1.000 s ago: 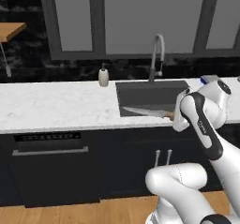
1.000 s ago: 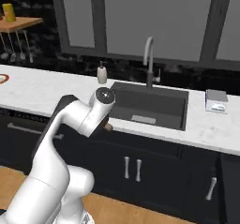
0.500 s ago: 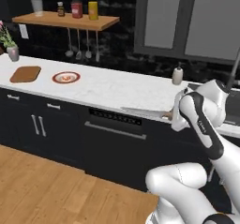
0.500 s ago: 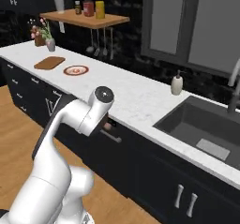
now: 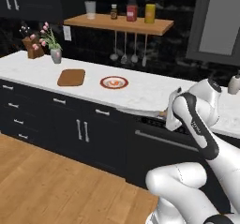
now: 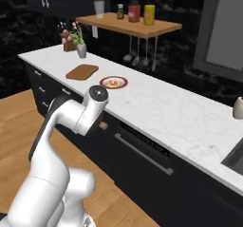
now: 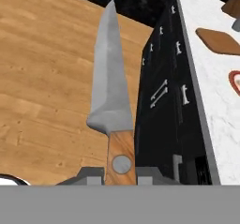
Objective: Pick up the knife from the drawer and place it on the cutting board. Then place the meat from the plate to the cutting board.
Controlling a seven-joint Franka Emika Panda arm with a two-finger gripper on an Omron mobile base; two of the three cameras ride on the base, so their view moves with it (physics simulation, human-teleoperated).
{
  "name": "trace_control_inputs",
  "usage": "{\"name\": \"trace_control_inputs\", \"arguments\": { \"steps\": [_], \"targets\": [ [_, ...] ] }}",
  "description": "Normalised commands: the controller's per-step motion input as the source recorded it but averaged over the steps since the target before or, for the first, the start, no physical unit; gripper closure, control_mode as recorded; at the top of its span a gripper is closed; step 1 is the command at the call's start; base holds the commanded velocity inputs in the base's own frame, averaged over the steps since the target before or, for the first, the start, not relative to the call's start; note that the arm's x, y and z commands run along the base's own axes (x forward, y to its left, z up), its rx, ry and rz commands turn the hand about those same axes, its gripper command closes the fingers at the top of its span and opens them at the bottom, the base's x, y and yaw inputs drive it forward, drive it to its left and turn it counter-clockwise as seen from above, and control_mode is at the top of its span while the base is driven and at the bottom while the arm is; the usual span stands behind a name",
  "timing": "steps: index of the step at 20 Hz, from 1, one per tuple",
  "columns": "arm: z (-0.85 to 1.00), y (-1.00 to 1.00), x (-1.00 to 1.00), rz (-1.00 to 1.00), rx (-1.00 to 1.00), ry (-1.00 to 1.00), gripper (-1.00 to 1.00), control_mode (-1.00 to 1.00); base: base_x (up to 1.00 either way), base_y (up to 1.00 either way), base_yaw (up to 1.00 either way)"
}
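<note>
The white marble counter (image 5: 140, 94) runs along the wall above the dark cabinets (image 5: 70, 124), and the gripper (image 5: 169, 116) hangs just in front of its front edge, over the wooden floor (image 5: 51, 185). Up and to the left of the gripper a wooden shelf (image 5: 117, 24) carries jars and a cup, with steel utensils (image 5: 126, 54) hanging beneath it. On the counter, well apart from the gripper to its left, lies the cutting board (image 5: 71, 77) – brown, flat, bare on top. Just beside the board, on the gripper's side, sits the plate (image 5: 114, 82) with its red-orange rim. The knife (image 7: 110, 85) is clamped by its brown handle between the closed fingers (image 7: 86, 175), its silver-grey blade pointing straight out from the hand toward the board's end of the counter. The meat (image 5: 114, 82) – a small orange-pink piece – rests at the plate's centre
</note>
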Motion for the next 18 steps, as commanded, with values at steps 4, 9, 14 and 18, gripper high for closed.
{"name": "trace_control_inputs", "arguments": {
  "steps": [4,9,14,18],
  "targets": [
    [0.00,0.00,0.00,0.00,0.00,0.00,1.00,1.00,0.72,1.00,-0.02],
    [0.00,0.00,0.00,0.00,0.00,0.00,1.00,1.00,0.69,1.00,-0.16],
    [0.00,0.00,0.00,0.00,0.00,0.00,1.00,1.00,0.67,1.00,-0.36],
    [0.00,0.00,0.00,0.00,0.00,0.00,1.00,1.00,0.66,1.00,-0.42]
  ]
}}
